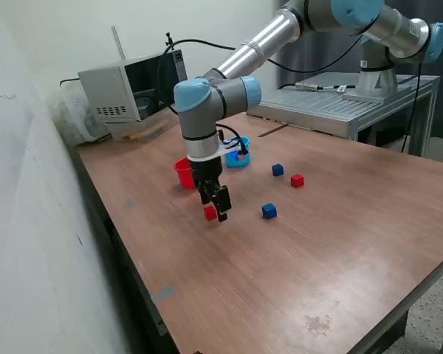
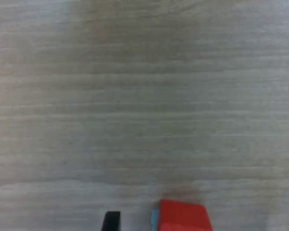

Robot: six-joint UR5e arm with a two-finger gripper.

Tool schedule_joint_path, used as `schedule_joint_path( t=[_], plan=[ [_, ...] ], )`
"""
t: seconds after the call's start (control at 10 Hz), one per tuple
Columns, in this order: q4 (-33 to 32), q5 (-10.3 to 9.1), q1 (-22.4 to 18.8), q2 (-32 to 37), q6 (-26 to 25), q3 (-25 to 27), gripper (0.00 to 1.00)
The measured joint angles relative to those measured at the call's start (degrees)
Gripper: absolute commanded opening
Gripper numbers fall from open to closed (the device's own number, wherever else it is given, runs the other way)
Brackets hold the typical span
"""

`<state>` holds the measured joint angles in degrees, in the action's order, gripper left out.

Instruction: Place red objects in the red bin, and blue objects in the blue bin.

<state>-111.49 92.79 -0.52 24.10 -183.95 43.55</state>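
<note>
Hanging low over the counter, your tool has its fingers around a red cube, though you cannot tell whether they grip it. Behind sits the red cup, with the light-blue cup beyond. Another red cube and two blue cubes lie toward the exterior view's right.

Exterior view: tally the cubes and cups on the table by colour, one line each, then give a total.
Red cubes: 2, one at the gripper fingertips, one farther out
Blue cubes: 2
Red cup: 1
Light-blue cup: 1, partly hidden behind the arm
Total: 6
</note>
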Motion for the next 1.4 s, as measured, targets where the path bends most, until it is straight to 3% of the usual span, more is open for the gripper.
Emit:
schedule_joint_path(
  t=[1.0, 1.1, 1.4],
  plan=[
    [-0.3, 0.01, 0.56, -0.36, 0.09, -0.88, 1.0],
    [-0.43, -0.01, 0.59, -0.37, 0.09, -0.84, 0.0],
    [-0.93, -0.05, 0.6, -0.39, 0.09, -0.61, 0.0]
  ],
)
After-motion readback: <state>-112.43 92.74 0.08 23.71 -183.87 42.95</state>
